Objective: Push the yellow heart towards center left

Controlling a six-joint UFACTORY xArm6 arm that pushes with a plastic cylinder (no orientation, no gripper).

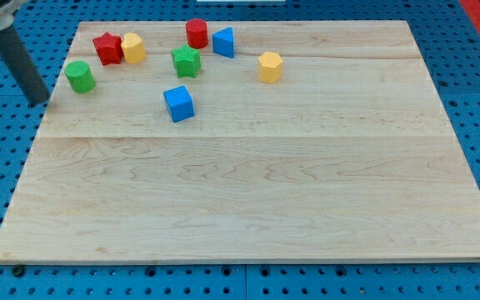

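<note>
The yellow heart (133, 47) sits near the view's top left, touching the right side of a red star (107, 47). My tip (40, 102) is at the board's left edge, left of and slightly below a green cylinder (80, 76), and apart from it. The rod slants up to the view's top left corner. The tip is well left of and below the yellow heart, with the green cylinder and red star lying between them.
A green star (186, 61), a red cylinder (196, 33) and a blue triangle (223, 42) cluster at top centre. A yellow hexagon (269, 66) lies to their right. A blue cube (178, 103) sits below the green star. The wooden board (248, 200) rests on blue pegboard.
</note>
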